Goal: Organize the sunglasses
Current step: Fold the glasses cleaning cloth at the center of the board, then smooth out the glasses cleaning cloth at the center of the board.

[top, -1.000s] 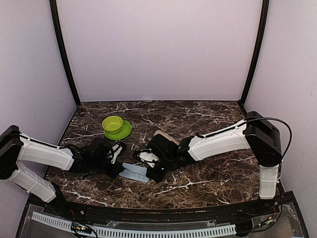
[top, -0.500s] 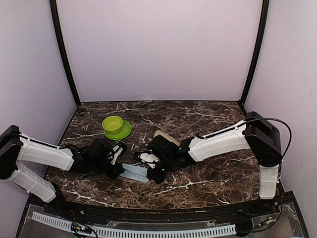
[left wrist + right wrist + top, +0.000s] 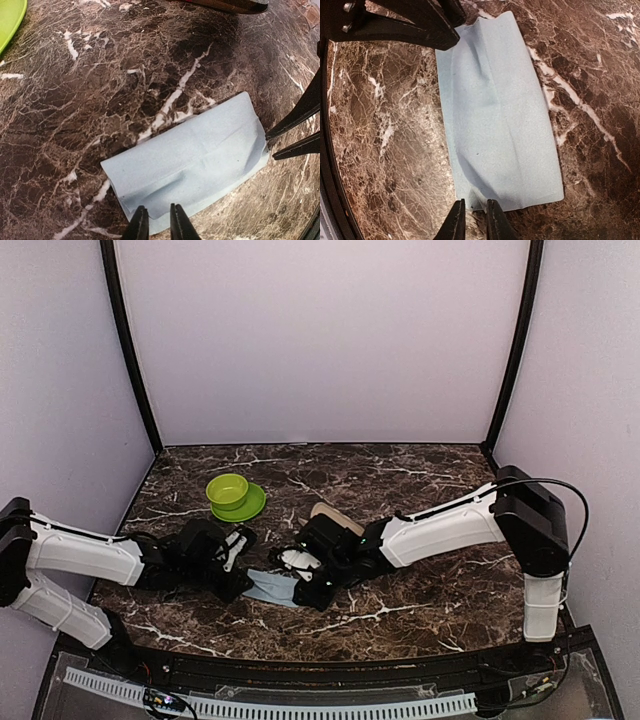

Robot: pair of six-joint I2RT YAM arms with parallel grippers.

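Two short ends of one cloth lie loose at the grippers. The left gripper (image 3: 156, 214) has its fingers drawn to a narrow gap over one end of the pale blue cloth (image 3: 192, 160), opening, not pinching the edge. The right gripper (image 3: 473, 206) is opening the same way at the opposite end. Between them the cloth lies flat and folded on the desk (image 3: 420, 465), close to the near edge and a little left of its middle, with a soft ridge running along its length.

To do this step well, I judge both pinches should take every layer at the edge, not just the top one. The two arms should lift or fold together, so the cloth neither stretches taut nor sags and drags on the marble. Keeping the move low should stop the fold from falling open.

No sunglasses show plainly. What looks like a tan case (image 3: 325, 512) lies just behind the right gripper, and a green bowl (image 3: 228, 490) stands on its saucer (image 3: 255, 508) toward the left edge, well apart from the cloth.
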